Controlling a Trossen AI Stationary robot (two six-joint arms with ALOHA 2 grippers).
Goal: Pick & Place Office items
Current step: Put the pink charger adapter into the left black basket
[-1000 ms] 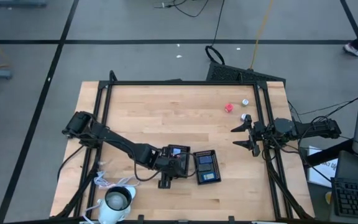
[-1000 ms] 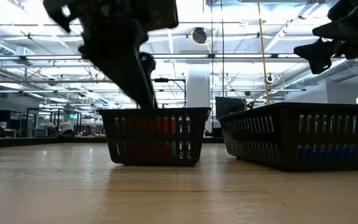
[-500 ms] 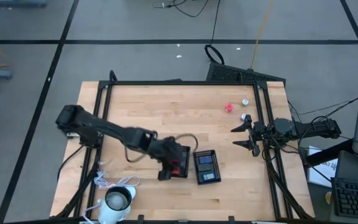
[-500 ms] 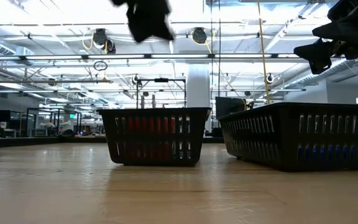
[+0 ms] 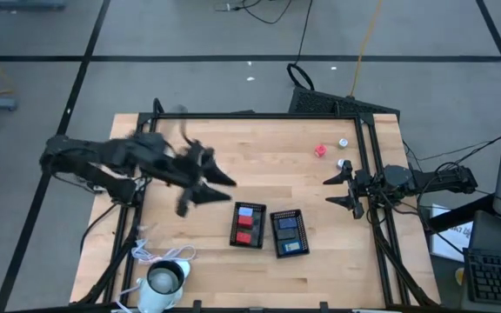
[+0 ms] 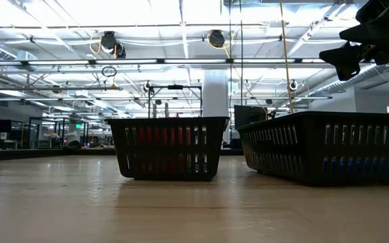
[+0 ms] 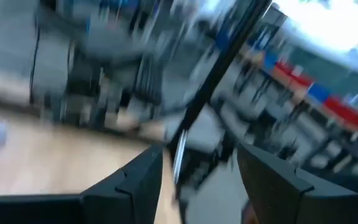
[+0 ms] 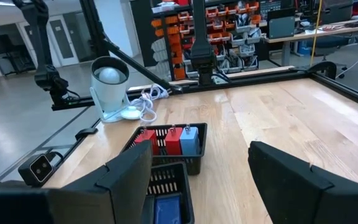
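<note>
Resting on pale wood-grain table (image 5: 259,156), two slatted black plastic trays (image 5: 249,225) (image 5: 289,232) held boxy red blocks (image 5: 245,224) and blue blocks (image 5: 288,229). One red block (image 5: 320,149) lay loose. Left gripper (image 5: 200,187) and right gripper (image 5: 341,190) hovered, fingers parted, empty.

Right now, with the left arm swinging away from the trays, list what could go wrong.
1. The left gripper is open, empty and moving fast; a wide swing could clip the red-block tray.
2. The loose red block and two silvery bits lie by the table's far-right frame; a nudge could roll them off.
3. The right gripper waits open nearby; both arms could cross there.
</note>
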